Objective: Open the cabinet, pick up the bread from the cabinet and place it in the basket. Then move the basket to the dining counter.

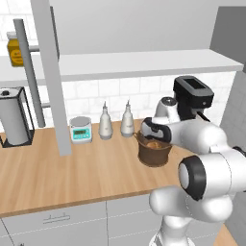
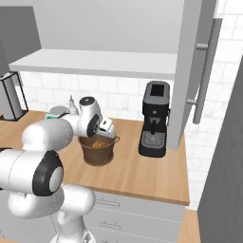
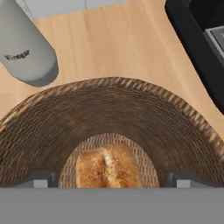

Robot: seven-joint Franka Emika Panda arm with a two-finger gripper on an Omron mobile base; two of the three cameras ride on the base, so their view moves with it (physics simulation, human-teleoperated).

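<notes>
The cabinet is hanging open above the wood worktop. On that worktop the basket is sitting just beside the coffee machine. The gripper is hovering over the basket, jaws spread wide, released. The bread is lying on the basket's floor.

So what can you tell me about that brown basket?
The basket is dark brown, round and pot-shaped, woven like wicker, with a small handle at each side. It stands upright on the wooden worktop, between the bottles and the coffee machine. The bread lies on its woven bottom. The open gripper hangs just above the bread, inside the rim.
</notes>
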